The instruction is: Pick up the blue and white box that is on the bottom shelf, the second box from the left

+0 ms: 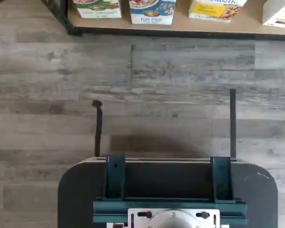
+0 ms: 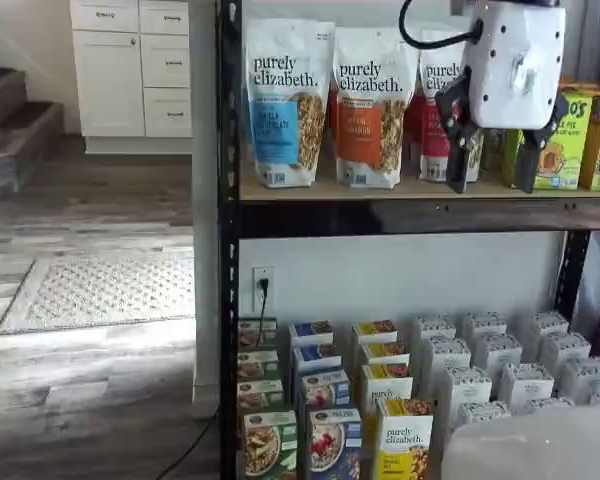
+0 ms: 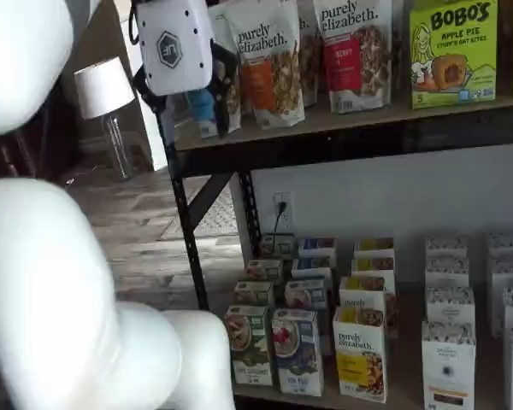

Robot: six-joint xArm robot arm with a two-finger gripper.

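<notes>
The blue and white box stands at the front of the bottom shelf, between a green-fronted carton and a yellow carton. It shows in both shelf views, with several more blue cartons in a row behind it. My gripper hangs high up, level with the wood-board tier and in front of the granola bags, far above the box. Its two black fingers stand apart with a plain gap and hold nothing. It also shows in a shelf view.
A dark mount with teal brackets sits over the grey plank floor. White cartons fill the right of the bottom shelf. Granola bags and Bobo's boxes stand above. My white arm fills the foreground. A black rack post stands left.
</notes>
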